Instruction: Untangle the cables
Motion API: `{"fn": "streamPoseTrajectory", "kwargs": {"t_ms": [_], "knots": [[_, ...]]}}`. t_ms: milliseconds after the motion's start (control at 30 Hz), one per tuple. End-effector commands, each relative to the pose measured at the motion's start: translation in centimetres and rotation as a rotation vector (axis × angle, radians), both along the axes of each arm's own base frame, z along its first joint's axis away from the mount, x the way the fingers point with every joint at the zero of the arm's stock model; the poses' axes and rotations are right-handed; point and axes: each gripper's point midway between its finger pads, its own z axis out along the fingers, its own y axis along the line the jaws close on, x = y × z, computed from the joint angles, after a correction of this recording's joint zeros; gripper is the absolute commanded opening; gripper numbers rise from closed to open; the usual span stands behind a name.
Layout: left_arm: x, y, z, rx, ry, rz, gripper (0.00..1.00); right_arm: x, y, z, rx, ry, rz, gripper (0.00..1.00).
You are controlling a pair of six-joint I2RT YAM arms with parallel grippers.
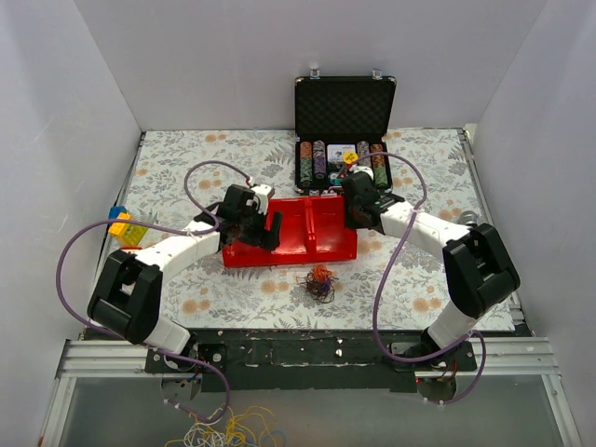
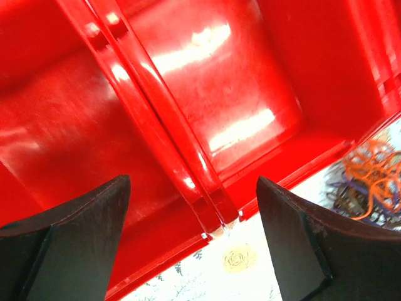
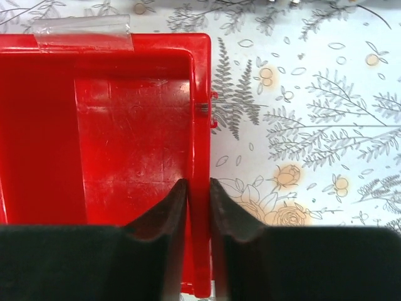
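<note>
The cables (image 1: 319, 281) are one small tangle of orange, purple and dark wires on the flowered cloth just in front of the red two-compartment tray (image 1: 307, 250). They also show at the right edge of the left wrist view (image 2: 369, 182). My left gripper (image 1: 271, 231) is open, and in its wrist view (image 2: 193, 182) it hovers over the tray's middle divider (image 2: 156, 106) near the front rim, holding nothing. My right gripper (image 1: 355, 217) is shut on the tray's right wall (image 3: 202, 113), one finger inside (image 3: 172, 210) and one outside. Both tray compartments look empty.
An open black case of poker chips (image 1: 343, 126) stands behind the tray. A yellow and blue block (image 1: 124, 226) lies at the left edge. A loose yellow-white wire bunch (image 1: 228, 430) hangs below the table front. Clear tape (image 3: 81, 31) sticks on the tray's far rim.
</note>
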Motion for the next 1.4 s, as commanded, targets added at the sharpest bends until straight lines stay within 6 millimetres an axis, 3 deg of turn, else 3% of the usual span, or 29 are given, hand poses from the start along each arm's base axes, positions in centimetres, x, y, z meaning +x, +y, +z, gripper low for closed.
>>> {"fn": "streamPoseTrajectory", "kwargs": {"t_ms": [0, 67, 133, 300, 467, 667, 700, 867, 1067, 1233, 1367], "knots": [[3.6, -1.4, 6.1, -0.058, -0.165, 0.004, 0.84, -0.3, -4.0, 0.6, -0.148, 0.005, -0.092, 0.35], [3.7, -1.8, 7.7, -0.077, -0.18, -0.009, 0.88, -0.1, -4.1, 1.2, -0.144, -0.014, -0.102, 0.57], [3.1, -2.1, 9.4, -0.109, -0.191, -0.035, 0.89, 0.2, -4.0, 2.5, -0.128, -0.055, -0.09, 0.68], [0.7, -2.0, 11.4, -0.144, -0.189, -0.085, 0.95, 0.0, -2.5, 7.3, -0.008, -0.171, 0.007, 0.79], [-2.4, -1.9, 10.3, -0.15, -0.159, -0.202, 0.96, -3.8, 0.4, 9.3, 0.158, -0.212, 0.209, 0.79], [-4.4, -2.9, 10.3, -0.172, -0.151, -0.294, 0.96, -10.9, 2.6, 6.7, 0.279, -0.165, 0.377, 0.77], [-4.6, -3.1, 10.2, -0.17, -0.149, -0.303, 0.96, -11.9, 2.6, 5.5, 0.275, -0.144, 0.378, 0.77], [-5.1, -3.1, 8.6, -0.144, -0.114, -0.297, 0.98, -14.8, 2.9, 2.4, 0.255, -0.055, 0.361, 0.85], [-5.4, -2.8, 8.3, -0.136, -0.11, -0.301, 0.98, -16.3, 5.5, 1.2, 0.227, -0.056, 0.406, 0.85], [-5.6, -2.6, 8.1, -0.123, -0.114, -0.313, 0.98, -15.5, 6.6, 0.3, 0.212, -0.094, 0.411, 0.8], [-5.9, -2.6, 7.7, -0.122, -0.109, -0.33, 0.98, -15.4, 6.8, -1.3, 0.181, -0.067, 0.418, 0.65]]}}
